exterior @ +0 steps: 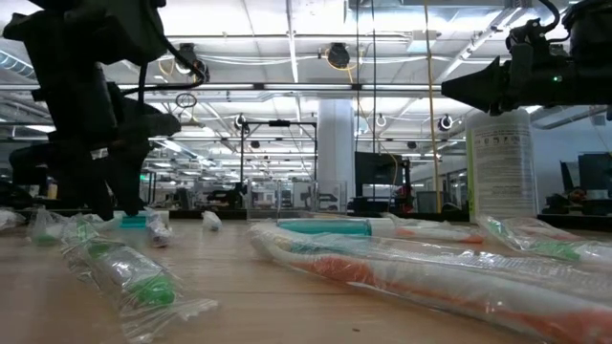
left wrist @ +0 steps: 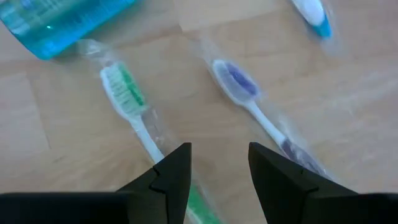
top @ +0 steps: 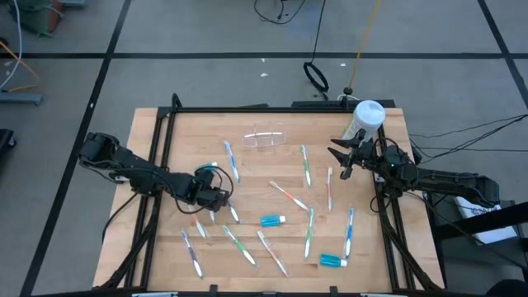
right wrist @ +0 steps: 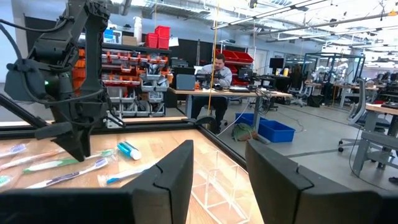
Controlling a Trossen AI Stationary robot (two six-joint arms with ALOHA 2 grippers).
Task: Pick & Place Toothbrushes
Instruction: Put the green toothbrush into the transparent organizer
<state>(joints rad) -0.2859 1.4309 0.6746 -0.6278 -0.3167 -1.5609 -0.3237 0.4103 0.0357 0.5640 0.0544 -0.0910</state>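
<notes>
Several wrapped toothbrushes lie flat and scattered on the wooden table, among them a blue one (top: 231, 161), a green one (top: 306, 165) and an orange one (top: 288, 195). My left gripper (top: 216, 206) points down, open and empty, low over the table's left middle. In the left wrist view its fingers (left wrist: 219, 168) stand between a green-headed toothbrush (left wrist: 127, 93) and a purple-headed toothbrush (left wrist: 239, 81), touching neither. My right gripper (top: 337, 157) is open and empty (right wrist: 219, 180), held level above the table's far right, next to a white bottle (top: 367, 115).
A clear plastic box (top: 266, 139) stands at the far middle of the table. Three short blue tubes (top: 272, 220) (top: 332, 261) lie among the toothbrushes. A black frame (top: 165, 132) borders the table. A person sits at a desk (right wrist: 217, 68) in the room beyond.
</notes>
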